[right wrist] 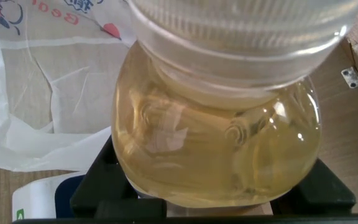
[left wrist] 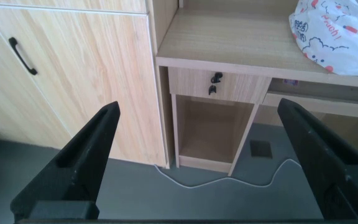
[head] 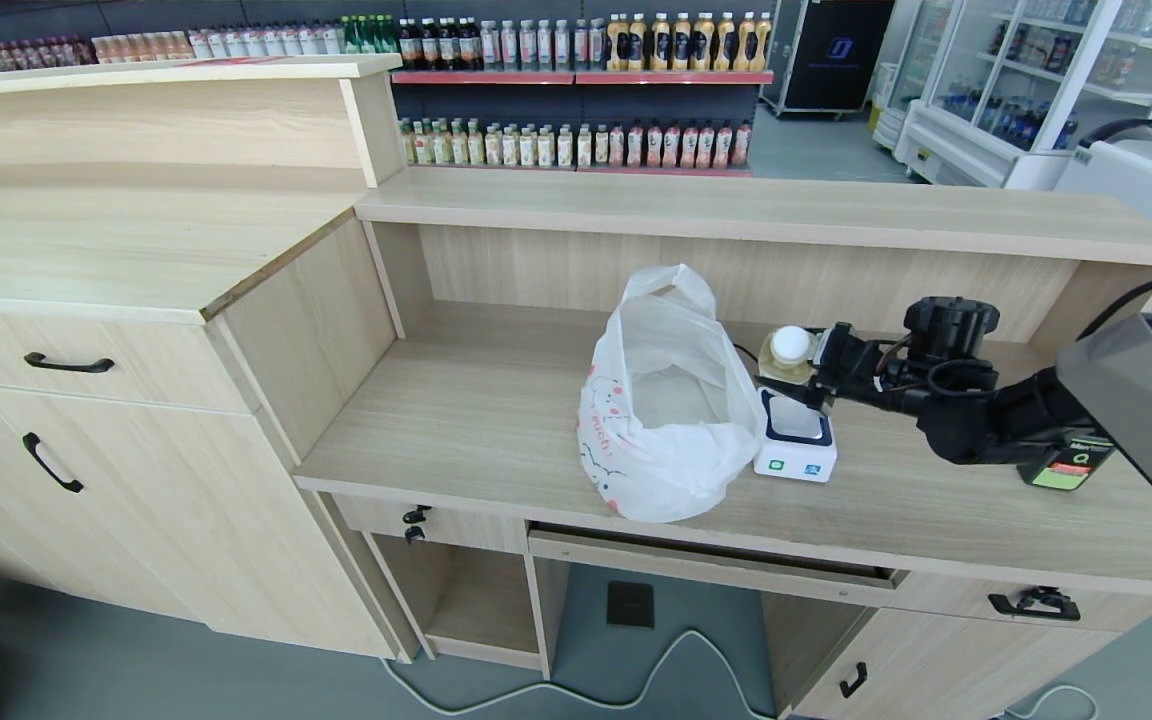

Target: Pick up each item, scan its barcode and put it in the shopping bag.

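Above the scanner point(head: 796, 437), toward its far edge, the white-topped bottle point(head: 789, 350) of pale yellow liquid is held off the desk point(head: 456, 420). The bag point(head: 666, 400) stands touching or just beside the scanner, on its left, mouth upward but slack.

Risks noted:
1. The bottle body is round and smooth. Judged likely to twist or slide in the grip if swung quickly toward the bag.
2. Whether the barcode faces the scanner window cannot be told. A missed scan is possible if it faces away.
3. The bag's soft rim could fold under the bottle on entry, tipping the bag or pushing it along the desk.
4. The bottle sits close over the scanner. Lowering it could knock the unit.

The right tool point(head: 816, 372) is clamped on the bottle's body, its dark fingers point(right wrist: 98, 190) pressing opposite sides. The left tool point(left wrist: 197, 106) is spread wide and holds nothing. It hangs low in front of the desk, well apart from the bag.
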`<state>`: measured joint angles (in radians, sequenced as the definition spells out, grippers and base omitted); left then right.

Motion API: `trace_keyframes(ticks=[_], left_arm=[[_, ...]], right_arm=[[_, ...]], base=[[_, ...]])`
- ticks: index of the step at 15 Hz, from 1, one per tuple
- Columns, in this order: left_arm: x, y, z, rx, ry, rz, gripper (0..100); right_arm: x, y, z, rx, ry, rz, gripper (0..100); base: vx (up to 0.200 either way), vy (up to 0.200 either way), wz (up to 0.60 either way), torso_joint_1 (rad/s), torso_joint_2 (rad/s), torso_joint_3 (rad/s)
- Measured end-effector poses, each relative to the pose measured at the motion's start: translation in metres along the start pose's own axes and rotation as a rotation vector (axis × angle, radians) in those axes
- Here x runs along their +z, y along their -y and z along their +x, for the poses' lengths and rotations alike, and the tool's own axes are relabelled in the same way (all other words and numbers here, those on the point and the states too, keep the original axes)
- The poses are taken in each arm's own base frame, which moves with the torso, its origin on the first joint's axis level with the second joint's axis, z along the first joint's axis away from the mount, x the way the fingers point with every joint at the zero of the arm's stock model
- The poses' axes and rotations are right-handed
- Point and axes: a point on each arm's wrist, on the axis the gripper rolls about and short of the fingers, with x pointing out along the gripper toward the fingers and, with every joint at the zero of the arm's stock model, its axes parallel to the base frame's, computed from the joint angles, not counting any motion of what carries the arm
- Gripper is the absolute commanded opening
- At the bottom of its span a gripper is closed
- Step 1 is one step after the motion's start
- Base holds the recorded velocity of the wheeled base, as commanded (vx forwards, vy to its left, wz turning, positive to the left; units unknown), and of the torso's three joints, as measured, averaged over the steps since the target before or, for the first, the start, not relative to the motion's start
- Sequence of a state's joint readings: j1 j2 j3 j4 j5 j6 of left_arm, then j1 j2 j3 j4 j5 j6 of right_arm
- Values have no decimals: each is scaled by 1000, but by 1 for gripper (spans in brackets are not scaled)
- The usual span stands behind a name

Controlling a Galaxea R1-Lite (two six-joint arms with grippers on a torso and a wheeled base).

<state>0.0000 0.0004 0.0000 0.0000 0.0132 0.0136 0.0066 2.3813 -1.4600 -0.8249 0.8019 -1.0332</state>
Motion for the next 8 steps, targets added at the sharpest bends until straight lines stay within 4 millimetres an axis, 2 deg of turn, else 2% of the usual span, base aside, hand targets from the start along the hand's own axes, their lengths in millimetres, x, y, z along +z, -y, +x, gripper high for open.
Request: trace_keyframes(ticks=[5,8], left_arm=[[0,0,0,0,0,0,100],[0,0,0,0,0,0,100]], right_arm=[[0,0,0,-1,1,27,0],[16,16,-5,-30,16,75,0]], base=[[0,0,0,0,0,0],[0,0,0,0,0,0]])
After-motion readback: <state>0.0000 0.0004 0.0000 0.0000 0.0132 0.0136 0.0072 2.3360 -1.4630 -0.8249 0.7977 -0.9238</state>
